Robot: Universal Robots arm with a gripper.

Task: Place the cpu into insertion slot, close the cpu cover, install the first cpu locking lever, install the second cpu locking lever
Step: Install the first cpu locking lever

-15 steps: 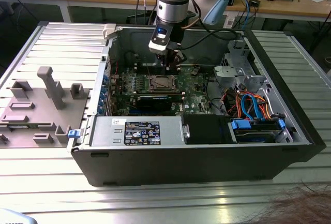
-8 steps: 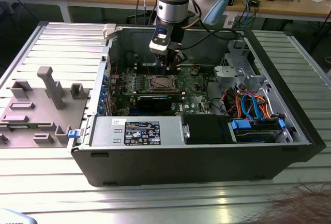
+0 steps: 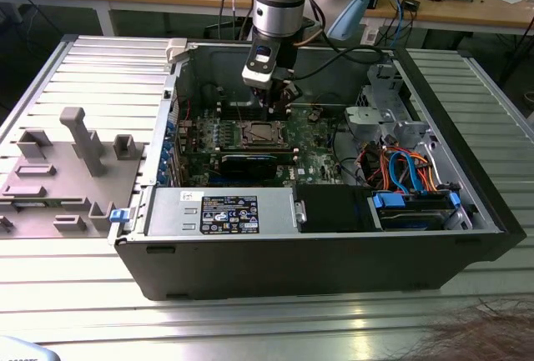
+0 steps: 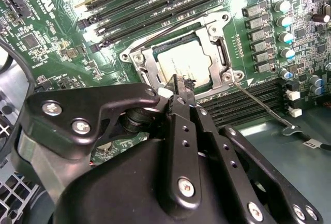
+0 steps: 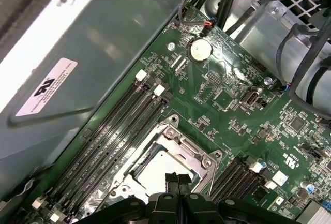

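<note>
Nearest you in the exterior view, the ribbed metal table [image 3: 250,328] carries the open computer case [image 3: 317,261]. Its dark near wall stands well above the boards inside. Just behind that wall lies the labelled power supply [image 3: 225,211], and toward the exterior view's right a drive bay with blue and orange cables [image 3: 405,169]. A grey fixture tray [image 3: 67,169] sits on the table outside the case, at the exterior view's left.

Deeper in, the black graphics card [image 3: 246,162] lies just on the near side of the insertion slot [image 3: 260,133]. The cpu [image 4: 189,63] sits in that slot. The cpu cover [image 4: 221,48] lies flat around it, with the chip's pale top showing through the window. A thin lever rod [image 4: 258,102] runs out from one socket corner, its hooked end standing up above the board, apart from the socket.

Your hand [image 5: 176,178] hangs over one edge of the slot, its fingers [image 5: 170,180] pressed together with nothing between them. You cannot tell whether the tips touch the metal. Long memory slots [image 5: 114,131] flank the socket on two sides, so the open room is above it. Beyond stands the grey far wall [image 5: 103,38] of the case, close behind the arm.
</note>
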